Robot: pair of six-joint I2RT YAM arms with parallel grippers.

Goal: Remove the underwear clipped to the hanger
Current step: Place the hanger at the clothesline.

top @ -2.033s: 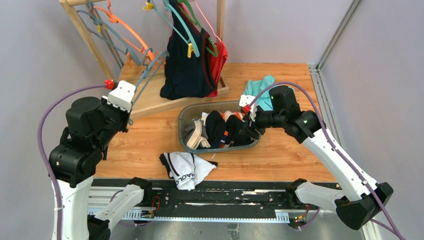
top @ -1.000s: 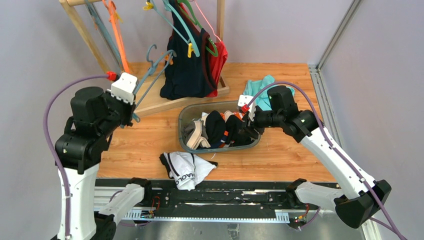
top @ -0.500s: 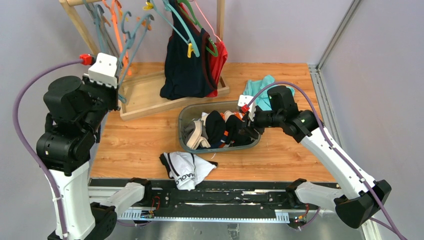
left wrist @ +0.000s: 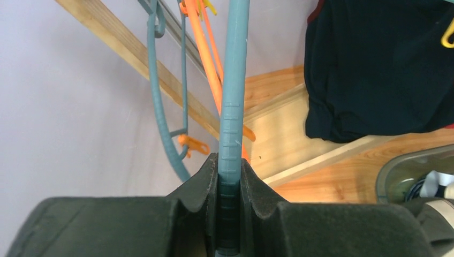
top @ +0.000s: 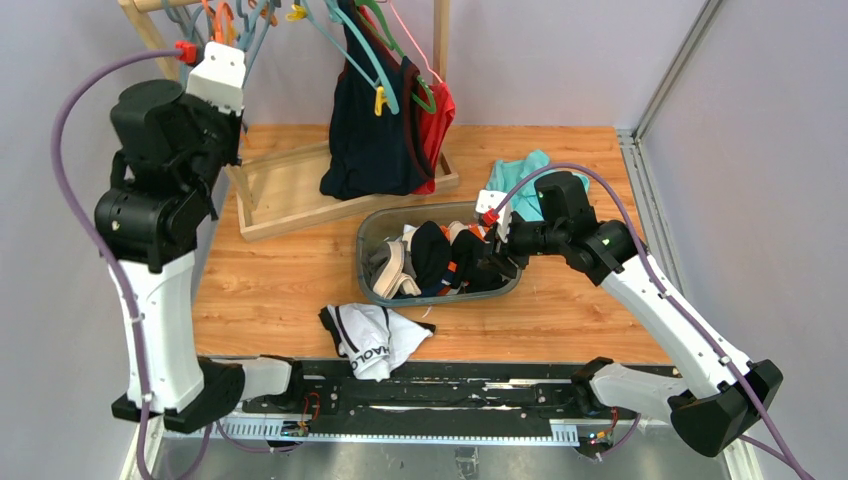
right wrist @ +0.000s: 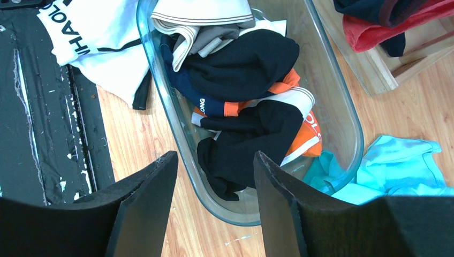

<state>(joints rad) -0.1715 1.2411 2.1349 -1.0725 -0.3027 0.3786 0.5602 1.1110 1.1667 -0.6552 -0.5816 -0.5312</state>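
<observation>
Up by rack [left wrist: 123, 51], clamping blue hanger [left wrist: 235, 80] in left gripper [left wrist: 229, 171]; right gripper [right wrist: 214, 160] spread over bin [right wrist: 350, 128]. Risk: snagging orange hanger [left wrist: 205, 59].

Left pincer [top: 232, 32] up high at a hanger [top: 256, 18]; right pincer [top: 492, 256] hovers by the bin [top: 366, 236] of underwear [top: 430, 256]; white briefs [top: 375, 335] on the surface [top: 280, 290].

To the left of the tub [top: 362, 250] you have bare table [top: 270, 280] to pass over, and more in the far right corner beside the teal cloth [top: 525, 175]. Far left is tight: the rack post [left wrist: 123, 44] and the orange hangers [left wrist: 207, 69] crowd the blue-grey hanger [left wrist: 234, 80] clamped in your left gripper [left wrist: 229, 166]. The navy top [top: 370, 140] blocks the far middle. The white briefs [top: 375, 335] lie at the near edge. Your right gripper [right wrist: 214, 160] hangs spread wide over the right end of the tub, with the rim below it
</observation>
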